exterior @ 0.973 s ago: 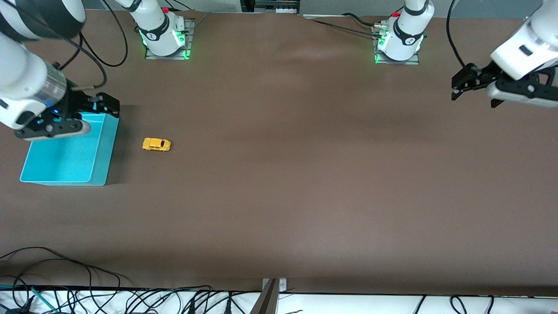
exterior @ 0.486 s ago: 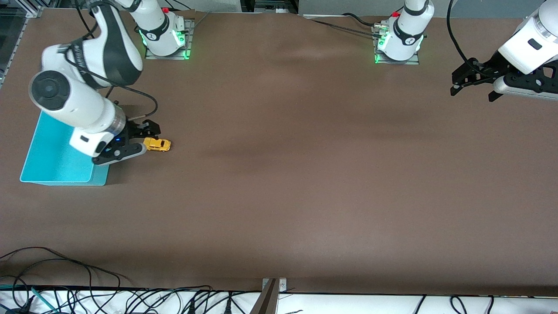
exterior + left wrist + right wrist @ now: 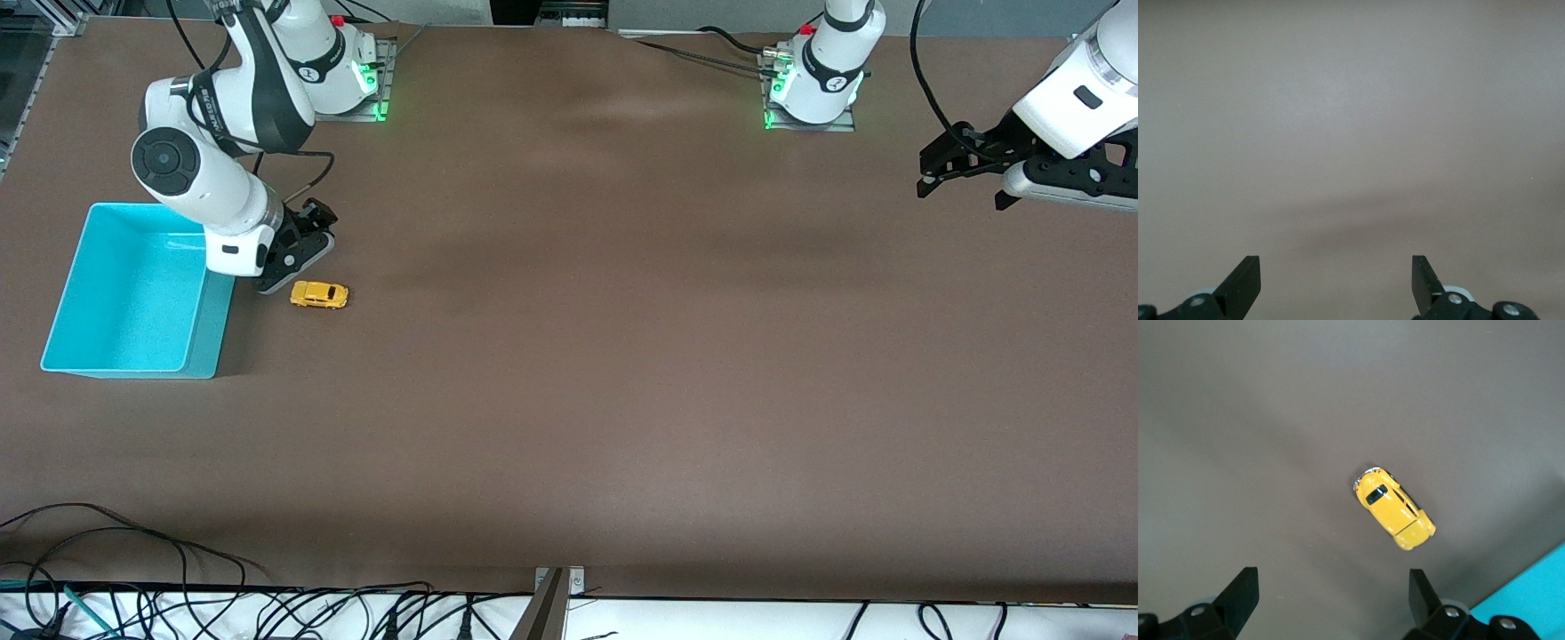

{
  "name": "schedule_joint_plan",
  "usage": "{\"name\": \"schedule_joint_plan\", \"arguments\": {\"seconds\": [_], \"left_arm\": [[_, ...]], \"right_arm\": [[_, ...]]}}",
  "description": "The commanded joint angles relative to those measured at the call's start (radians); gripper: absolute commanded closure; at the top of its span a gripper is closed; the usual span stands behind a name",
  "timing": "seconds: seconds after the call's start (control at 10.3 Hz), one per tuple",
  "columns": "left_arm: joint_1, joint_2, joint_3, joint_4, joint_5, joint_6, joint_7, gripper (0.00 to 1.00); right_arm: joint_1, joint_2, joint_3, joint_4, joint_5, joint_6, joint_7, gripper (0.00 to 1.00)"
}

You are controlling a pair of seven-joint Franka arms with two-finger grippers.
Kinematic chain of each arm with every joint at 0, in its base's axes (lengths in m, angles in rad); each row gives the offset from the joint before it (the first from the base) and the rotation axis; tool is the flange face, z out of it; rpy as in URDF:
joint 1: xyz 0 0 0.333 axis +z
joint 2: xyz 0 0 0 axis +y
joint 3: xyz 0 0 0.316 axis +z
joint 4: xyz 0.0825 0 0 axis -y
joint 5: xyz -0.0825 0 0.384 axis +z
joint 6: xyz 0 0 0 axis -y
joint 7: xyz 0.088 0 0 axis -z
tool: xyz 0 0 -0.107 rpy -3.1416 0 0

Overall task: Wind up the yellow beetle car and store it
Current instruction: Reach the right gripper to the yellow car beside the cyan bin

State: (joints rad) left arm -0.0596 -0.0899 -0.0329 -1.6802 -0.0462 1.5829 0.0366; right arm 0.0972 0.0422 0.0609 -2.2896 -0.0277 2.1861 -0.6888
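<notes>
1. The small yellow beetle-shaped toy car [image 3: 319, 294] with dark windows and dark wheels stands on its wheels on the brown table [image 3: 622, 356], toward the right arm's end, just beside the turquoise rectangular plastic bin [image 3: 206, 331] but not touching it.
2. The right arm's black two-finger gripper [image 3: 307, 238] hangs well above the table by the bin's corner, just beside the car. Its jaws stand apart with nothing between them (the right wrist view shows both fingertips wide, and the car [image 3: 1395, 509] lying free ahead of them).
3. The bin's corner [image 3: 1531, 600] shows at the edge of the right wrist view.
4. The left arm's black gripper [image 3: 942, 164] waits in the air over the left arm's end of the table, jaws apart and holding nothing; its fingertips [image 3: 1245, 280] frame only bare table [image 3: 1351, 133].
</notes>
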Motion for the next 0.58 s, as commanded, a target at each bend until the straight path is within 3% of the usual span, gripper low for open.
{"name": "schedule_joint_plan", "arguments": {"seconds": [0.0, 0.19, 0.49], "left_arm": [[-0.005, 0.025, -0.002, 0.045, 0.020, -0.034, -0.020, 0.00], [-0.002, 0.024, -0.001, 0.045, 0.020, -0.035, -0.020, 0.00], [-0.002, 0.024, -0.001, 0.045, 0.020, -0.035, -0.020, 0.00]], "right_arm": [[-0.098, 0.086, 0.005, -0.033, 0.014, 0.117, -0.384, 0.00], [-0.119, 0.192, 0.007, -0.033, 0.015, 0.280, -0.533, 0.00], [-0.120, 0.275, 0.062, -0.033, 0.015, 0.403, -0.534, 0.00]]}}
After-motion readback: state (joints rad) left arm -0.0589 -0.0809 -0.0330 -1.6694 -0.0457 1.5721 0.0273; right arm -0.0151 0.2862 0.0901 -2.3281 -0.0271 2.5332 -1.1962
